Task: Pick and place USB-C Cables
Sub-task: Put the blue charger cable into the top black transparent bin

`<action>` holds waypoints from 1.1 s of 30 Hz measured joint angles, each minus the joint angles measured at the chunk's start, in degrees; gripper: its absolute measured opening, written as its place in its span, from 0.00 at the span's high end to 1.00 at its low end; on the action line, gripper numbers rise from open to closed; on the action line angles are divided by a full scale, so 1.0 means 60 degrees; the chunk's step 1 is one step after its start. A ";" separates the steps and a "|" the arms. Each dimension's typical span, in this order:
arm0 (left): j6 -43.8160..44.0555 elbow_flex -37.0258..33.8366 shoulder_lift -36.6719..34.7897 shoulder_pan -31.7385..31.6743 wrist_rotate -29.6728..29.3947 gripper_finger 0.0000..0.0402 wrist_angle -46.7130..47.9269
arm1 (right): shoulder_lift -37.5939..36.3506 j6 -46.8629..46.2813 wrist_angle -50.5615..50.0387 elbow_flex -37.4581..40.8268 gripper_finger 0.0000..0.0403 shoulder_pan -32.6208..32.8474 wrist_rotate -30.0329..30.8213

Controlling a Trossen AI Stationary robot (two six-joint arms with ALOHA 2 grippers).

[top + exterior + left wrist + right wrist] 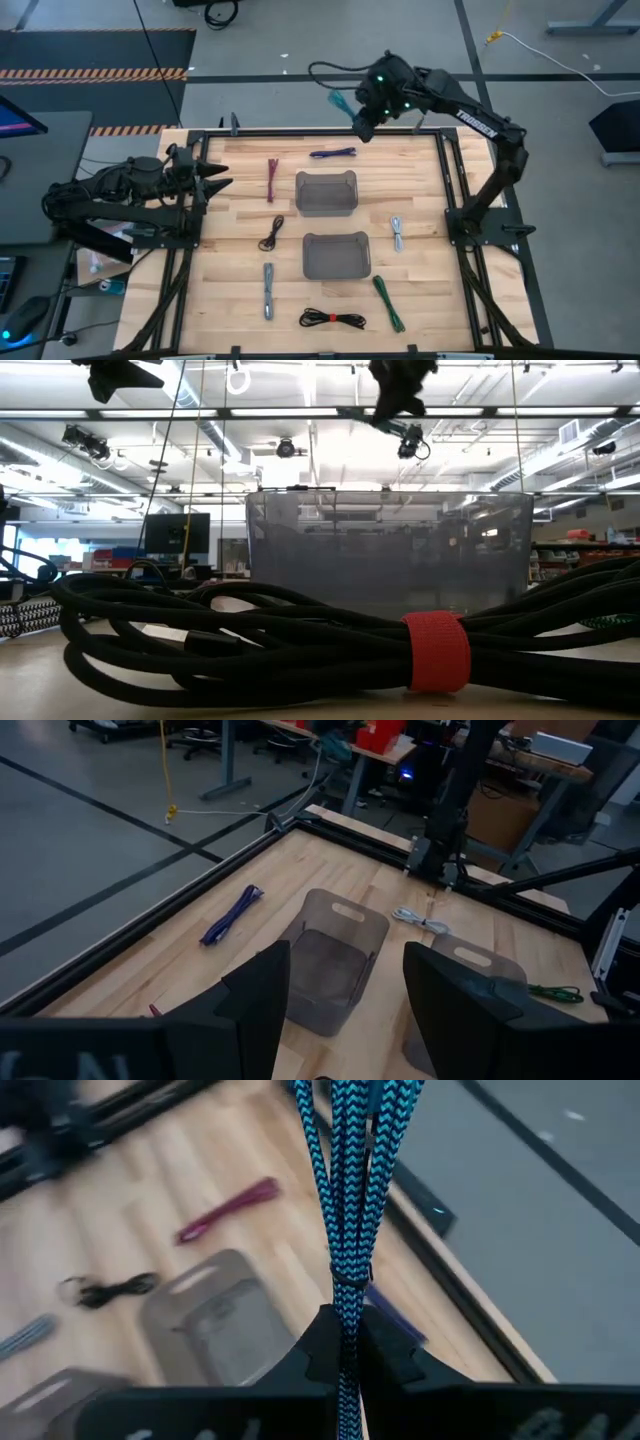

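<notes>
My right gripper point(360, 118) is raised over the table's far edge, shut on a teal braided USB-C cable point(337, 100). On the wooden table lie a purple cable point(333, 153), a maroon one point(272, 180), a black one point(271, 234), a grey one point(268, 290), a white one point(397, 233), a green one point(389, 303) and a black one with a red strap point(333, 319). My left gripper point(222, 176) waits open at the table's left edge, with nothing between its fingers point(262, 1005). My right gripper pinches the bundled teal cable between its two fingers, just below the bundle's small tie point(349, 1276). Several strands run together through the fingers. The rest of the bundle point(352, 1160) juts out past the fingertips, lifted clear of the table.
Two translucent grey bins stand mid-table, one farther point(326, 192) and one nearer point(337, 255). A black frame rail point(300, 130) runs along the far edge under my right gripper. In the low view the red-strapped cable point(435, 650) lies in front of a bin point(390, 550).
</notes>
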State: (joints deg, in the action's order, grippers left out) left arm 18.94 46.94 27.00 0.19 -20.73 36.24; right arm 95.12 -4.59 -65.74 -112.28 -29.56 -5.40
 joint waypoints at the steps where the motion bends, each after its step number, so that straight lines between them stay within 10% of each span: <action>1: 0.0000 0.0000 0.0000 0.0000 0.0000 0.49 -0.0001 | 0.0214 0.0148 -0.0245 -0.0379 0.95 0.0120 -0.0196; 18: -0.0006 0.0000 0.0000 0.0000 0.0106 0.49 0.0000 | 0.3052 0.1736 -0.2754 -0.1761 0.95 0.2010 -0.2511; 33: -0.0011 0.0000 0.0000 0.0004 0.0189 0.49 0.0005 | 0.4777 0.3078 -0.3224 -0.1761 0.95 0.2301 -0.2432</action>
State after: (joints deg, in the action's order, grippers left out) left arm 18.87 46.94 27.00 0.21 -19.59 36.27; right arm 123.78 13.88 -85.09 -122.85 -15.75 -19.99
